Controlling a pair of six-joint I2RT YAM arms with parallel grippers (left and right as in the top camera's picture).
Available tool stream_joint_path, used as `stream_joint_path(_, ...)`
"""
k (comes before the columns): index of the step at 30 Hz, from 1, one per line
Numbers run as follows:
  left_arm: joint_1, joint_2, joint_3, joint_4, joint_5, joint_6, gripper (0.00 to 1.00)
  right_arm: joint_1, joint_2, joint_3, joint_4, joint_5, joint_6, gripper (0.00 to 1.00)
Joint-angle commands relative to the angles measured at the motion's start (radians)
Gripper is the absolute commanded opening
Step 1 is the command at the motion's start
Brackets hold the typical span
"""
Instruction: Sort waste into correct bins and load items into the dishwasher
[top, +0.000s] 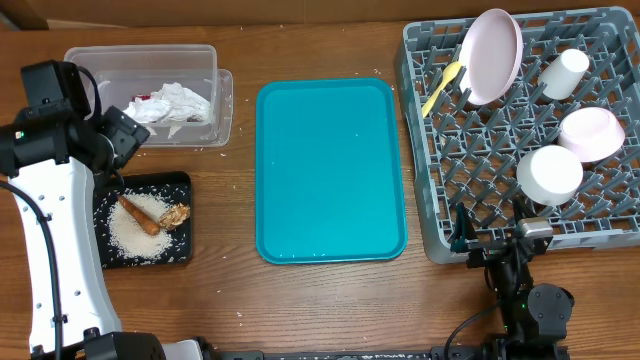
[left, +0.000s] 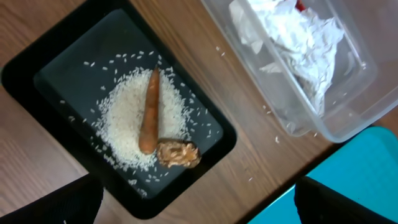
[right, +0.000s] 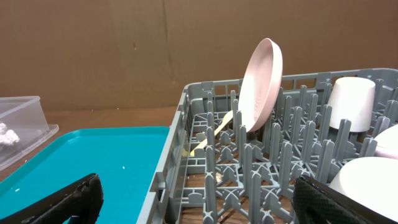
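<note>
Brown wooden table (top: 330, 300) carries it all; the grey dish rack (top: 412, 100) at right holds the pink plate (top: 492, 55) on edge, pink bowl (top: 590, 133), whitish bowl (top: 549, 175), white cup (top: 565, 72) and yellow spoon (top: 442, 88); the clear tub (top: 140, 52) holds the napkin (left: 298, 43) and red wrapper (left: 301, 6); the black tray (left: 74, 62) holds rice (left: 127, 124), carrot stick (left: 150, 112) and brown chunk (left: 178, 154). Left gripper (left: 202, 199) hangs over that tray, fingers spread wide, empty; right gripper (right: 202, 202), equally wide, faces the rack's near corner, gripping nothing.
</note>
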Motion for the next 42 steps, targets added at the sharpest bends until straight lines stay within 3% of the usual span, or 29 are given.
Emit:
stream_joint_path(1, -0.007, -0.030, 0.003, -0.025, 0.017, 0.025, 1.00, -0.003, -0.012, -0.010, 0.006, 0.013, -0.001, 1.00)
stream_joint_path(7, -0.044, -0.146, -0.066, 0.032, 0.009, 0.144, 1.00, -0.003, -0.012, -0.010, 0.006, 0.013, -0.001, 1.00)
stream_joint_path(11, -0.061, -0.286, -0.206, 0.138, 0.029, 0.155, 1.00, -0.003, -0.012, -0.010, 0.006, 0.013, 0.000, 1.00)
stream_joint_path(20, -0.066, -0.743, -0.772, 0.562, 0.129, 0.174, 1.00, -0.003, -0.012, -0.010, 0.006, 0.013, 0.000, 1.00)
stream_joint_path(26, -0.066, -1.012, -1.141, 0.909, 0.310, 0.290, 1.00, -0.003, -0.012, -0.010, 0.006, 0.013, 0.000, 1.00)
stream_joint_path(34, -0.066, -1.176, -1.477, 1.287, 0.379, 0.255, 1.00, -0.003, -0.012, -0.010, 0.006, 0.013, -0.001, 1.00)
stream_joint_path(37, -0.066, -1.204, -1.548, 1.363, 0.379, 0.252, 1.00, -0.003, -0.012, -0.010, 0.006, 0.013, -0.001, 1.00)
stream_joint_path(42, -0.087, -1.272, -1.558, 1.315, 0.350, 0.295, 1.00, -0.003, -0.012, -0.010, 0.006, 0.013, -0.001, 1.00)
